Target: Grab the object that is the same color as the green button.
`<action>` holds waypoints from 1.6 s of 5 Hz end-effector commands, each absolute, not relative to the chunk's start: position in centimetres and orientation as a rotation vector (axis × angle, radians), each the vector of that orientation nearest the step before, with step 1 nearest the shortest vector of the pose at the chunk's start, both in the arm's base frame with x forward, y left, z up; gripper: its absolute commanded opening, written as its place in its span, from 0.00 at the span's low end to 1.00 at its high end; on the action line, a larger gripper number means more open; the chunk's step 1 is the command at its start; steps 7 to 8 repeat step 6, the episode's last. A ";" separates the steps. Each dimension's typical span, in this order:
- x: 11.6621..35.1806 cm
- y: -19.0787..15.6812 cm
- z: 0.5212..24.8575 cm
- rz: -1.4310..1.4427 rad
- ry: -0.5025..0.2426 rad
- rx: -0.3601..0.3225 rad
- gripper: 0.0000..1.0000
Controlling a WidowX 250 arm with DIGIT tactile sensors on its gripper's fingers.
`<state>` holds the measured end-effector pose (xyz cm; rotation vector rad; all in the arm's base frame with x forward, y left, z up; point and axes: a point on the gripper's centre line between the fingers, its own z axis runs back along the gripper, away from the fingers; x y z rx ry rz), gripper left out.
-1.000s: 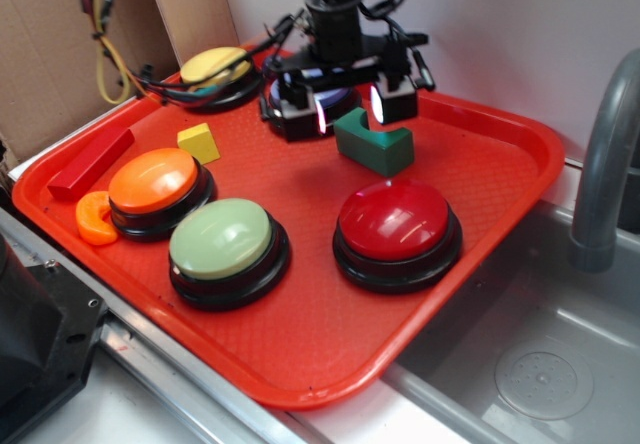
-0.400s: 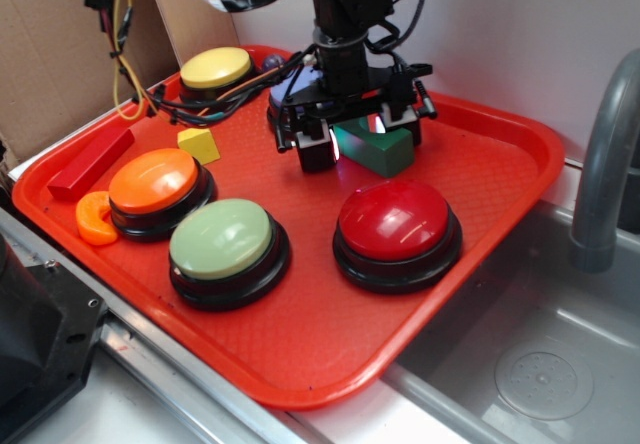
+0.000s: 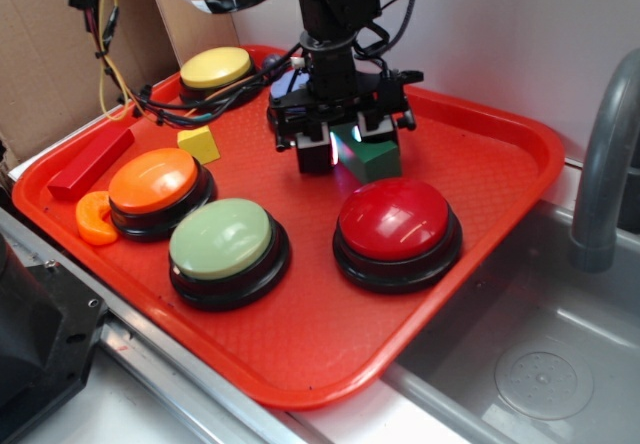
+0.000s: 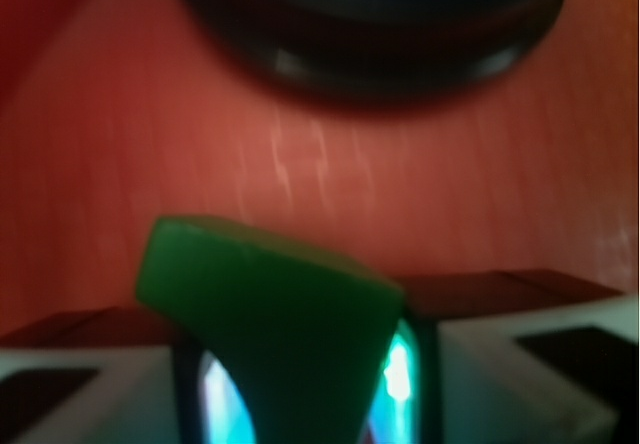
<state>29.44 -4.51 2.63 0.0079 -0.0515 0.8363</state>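
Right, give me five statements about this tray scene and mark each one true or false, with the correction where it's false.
1. The gripper is down over the green block, with the block between its fingers. True.
2. The green button sits at the back of the tray, next to the wall. False: it is near the front edge, beside the orange button.
3. The yellow cube lies between the orange button and the yellow button. True.
4. The red bar rests on top of the red button. False: it lies flat near the tray's left rim, far from that button.
5. The green block is inside the sink. False: it is on the tray.
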 end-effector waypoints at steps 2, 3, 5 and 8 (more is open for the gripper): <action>27.0 -2.5 14.9 0.212 -0.049 0.089 0.00; 25.0 -1.6 18.0 0.040 -0.082 0.059 0.00; 23.1 -0.2 18.8 0.020 -0.053 -0.003 0.00; 23.2 0.7 18.5 0.098 -0.048 0.015 0.00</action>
